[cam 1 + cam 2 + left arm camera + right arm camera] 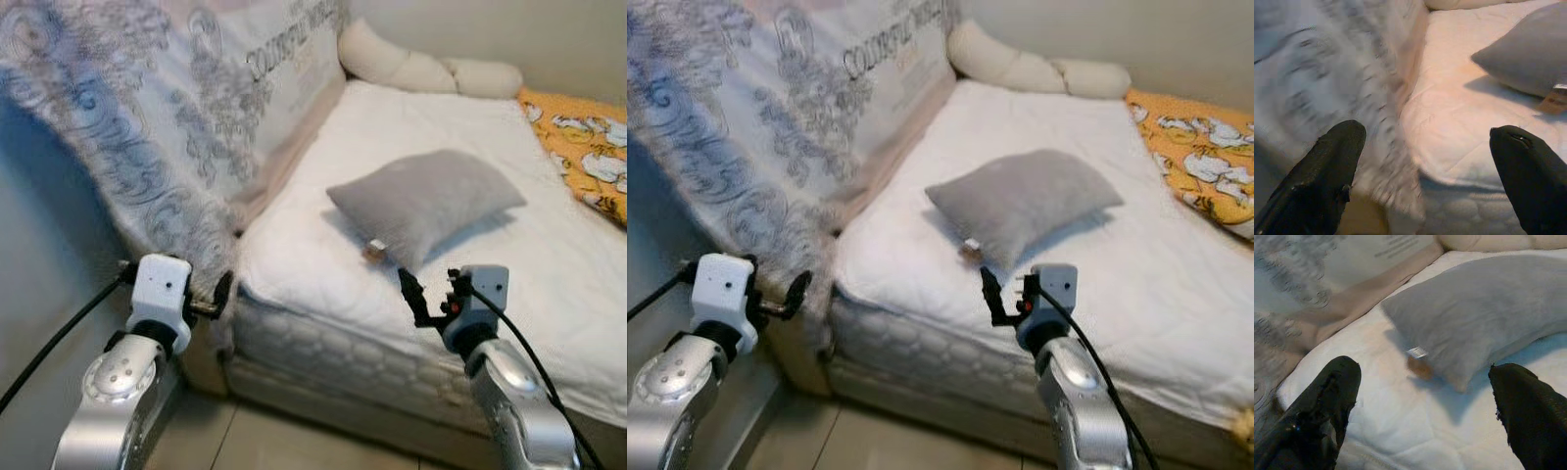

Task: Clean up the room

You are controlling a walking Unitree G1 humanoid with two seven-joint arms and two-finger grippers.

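Observation:
A grey pillow (421,201) lies in the middle of the white mattress (323,284). A small brown and white label hangs from the pillow's edge by its near corner. My right gripper (1422,367) hovers open over the mattress's near edge, pointing at that label and a short way from it. My left gripper (1425,132) is open too, held at the bed's near left corner beside a draped patterned blanket (147,127). Nothing is between either pair of fingers.
The patterned blanket leans along the bed's left side against a grey wall (39,255). A long cream cushion (421,69) lies at the head of the bed. A yellow printed blanket (588,147) covers the far right. Tiled floor (284,446) shows below the bed frame.

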